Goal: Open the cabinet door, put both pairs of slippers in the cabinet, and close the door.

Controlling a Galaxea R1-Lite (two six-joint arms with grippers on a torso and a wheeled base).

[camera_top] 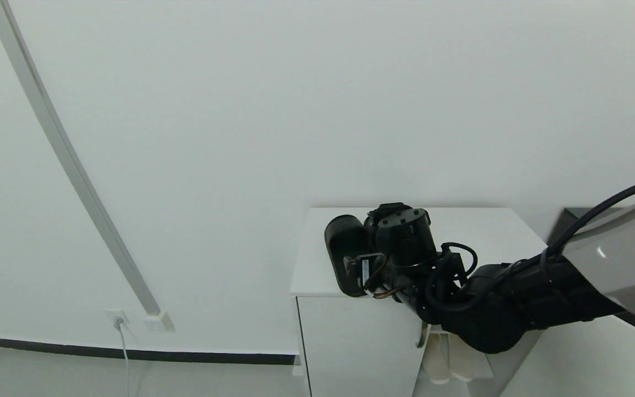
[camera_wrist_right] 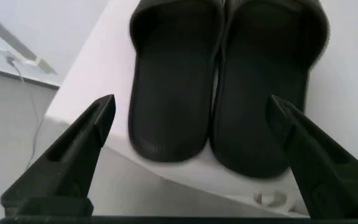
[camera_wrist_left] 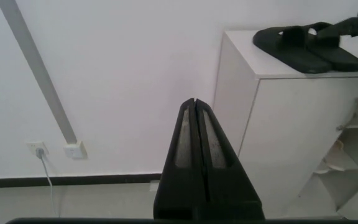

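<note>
A pair of black slippers [camera_wrist_right: 173, 93] lies side by side on top of the white cabinet [camera_top: 483, 231], near its front left corner. My right gripper [camera_wrist_right: 191, 106] hovers open just above them, one finger to each side of the pair; in the head view the right gripper [camera_top: 357, 270] covers most of the black slippers [camera_top: 344, 242]. A pair of white slippers [camera_top: 450, 358] sits on a shelf inside the cabinet's open right half. My left gripper [camera_wrist_left: 195, 124] is shut and empty, low and to the left of the cabinet [camera_wrist_left: 291, 137], apart from it.
The cabinet's left door [camera_top: 359, 347] is closed, with a metal handle [camera_top: 422, 333] at its edge. A white panel [camera_top: 576, 358], apparently the opened right door, juts out at the lower right. A wall socket with a cable [camera_top: 118, 320] and a slanting trunking strip [camera_top: 64, 149] are on the left wall.
</note>
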